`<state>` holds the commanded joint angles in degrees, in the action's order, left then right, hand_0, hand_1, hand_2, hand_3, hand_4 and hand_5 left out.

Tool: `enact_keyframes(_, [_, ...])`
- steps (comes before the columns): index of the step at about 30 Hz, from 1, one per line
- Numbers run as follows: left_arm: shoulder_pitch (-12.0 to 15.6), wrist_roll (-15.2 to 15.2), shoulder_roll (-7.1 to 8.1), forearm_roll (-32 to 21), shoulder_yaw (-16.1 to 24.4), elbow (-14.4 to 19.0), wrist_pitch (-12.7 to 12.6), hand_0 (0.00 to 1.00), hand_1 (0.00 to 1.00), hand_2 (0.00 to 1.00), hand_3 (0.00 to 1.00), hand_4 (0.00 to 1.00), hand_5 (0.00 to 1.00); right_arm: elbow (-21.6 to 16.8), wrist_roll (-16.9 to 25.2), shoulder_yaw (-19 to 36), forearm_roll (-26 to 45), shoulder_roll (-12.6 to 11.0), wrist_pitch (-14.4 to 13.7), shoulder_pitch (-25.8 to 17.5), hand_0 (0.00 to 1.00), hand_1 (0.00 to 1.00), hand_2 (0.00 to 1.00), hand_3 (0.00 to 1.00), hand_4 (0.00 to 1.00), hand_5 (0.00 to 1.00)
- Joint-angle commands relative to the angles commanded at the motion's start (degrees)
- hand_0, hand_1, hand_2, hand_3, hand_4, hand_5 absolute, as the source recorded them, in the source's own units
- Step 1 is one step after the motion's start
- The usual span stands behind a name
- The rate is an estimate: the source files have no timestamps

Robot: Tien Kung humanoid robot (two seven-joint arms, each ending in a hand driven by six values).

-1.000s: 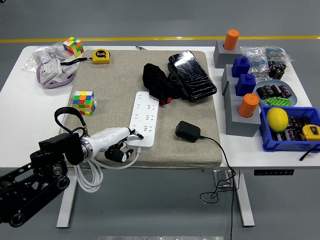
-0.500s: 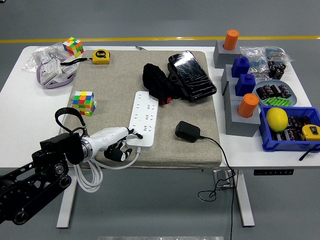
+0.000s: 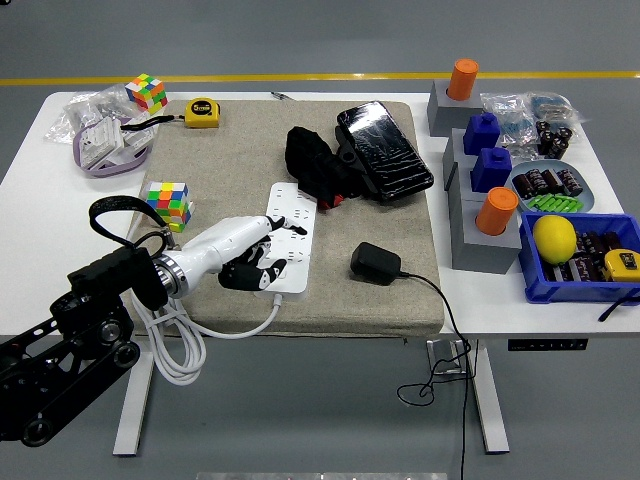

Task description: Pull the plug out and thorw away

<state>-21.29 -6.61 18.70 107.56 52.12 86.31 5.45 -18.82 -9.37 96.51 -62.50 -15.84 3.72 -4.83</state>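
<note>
The left hand (image 3: pixel 250 255) lies over the near half of the white power strip (image 3: pixel 288 235), its fingers (image 3: pixel 268 270) loosely curled over the strip's top face without closing around anything; whether the fingertips touch it cannot be told. The black plug adapter (image 3: pixel 375 263) lies flat on the grey mat (image 3: pixel 200 270) just right of the strip, apart from it, with its black cord (image 3: pixel 448 320) running over the mat's near right corner and hanging off the counter's (image 3: pixel 30 270) front edge. The strip's own white cable (image 3: pixel 175 345) curls off the near edge beside the left arm. Between strip and adapter there is a narrow band of bare mat; to the right of the adapter the mat is open as far as its edge. Farther back on the mat lie a black cloth bundle (image 3: pixel 312 165) and a black wrapped slab (image 3: pixel 384 150). A Rubik's cube (image 3: pixel 167 204) sits at the mat's left edge, near the hand. On the right of the counter stand grey blocks with orange and blue pegs (image 3: pixel 484 225) and a blue bin (image 3: pixel 580 255) holding a lemon (image 3: pixel 555 238). The floor beyond is grey with a yellow line (image 3: pixel 300 77).
</note>
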Motion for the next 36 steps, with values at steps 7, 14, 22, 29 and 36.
enact_keyframes(7, [0.7,2.6,-1.90,1.5,5.5,-2.9,-2.6,0.380,0.556,0.619,0.897,0.976,0.315,0.1,0.0,-0.3,0.0,0.0,0.1,0.2,0.573,0.661,0.676,0.596,0.998,0.474])
enact_keyframes(14, [0.6,4.1,-1.97,2.2,9.3,-3.7,-4.8,0.818,0.872,0.867,0.926,0.998,0.482,0.1,-0.4,-0.6,-0.1,-0.4,0.0,0.6,0.573,0.661,0.676,0.597,0.998,0.473])
enact_keyframes(22, [1.7,3.9,-1.95,2.5,10.4,-4.3,-5.1,0.868,0.904,0.900,0.936,0.998,0.470,0.0,-0.6,-1.2,-0.1,-1.1,-0.3,1.1,0.573,0.661,0.676,0.597,0.998,0.473])
enact_keyframes(29, [1.6,3.9,-2.56,2.6,11.3,-4.4,-5.2,0.877,0.909,0.907,0.941,0.998,0.515,0.1,-0.6,-1.5,-0.1,-1.0,-0.3,1.6,0.573,0.661,0.676,0.596,0.998,0.473])
enact_keyframes(36, [1.7,3.9,-2.46,2.7,11.0,-4.1,-5.3,0.878,0.910,0.910,0.941,0.998,0.511,0.1,-0.6,-1.9,0.0,-1.1,-0.6,1.4,0.573,0.660,0.676,0.596,0.998,0.473])
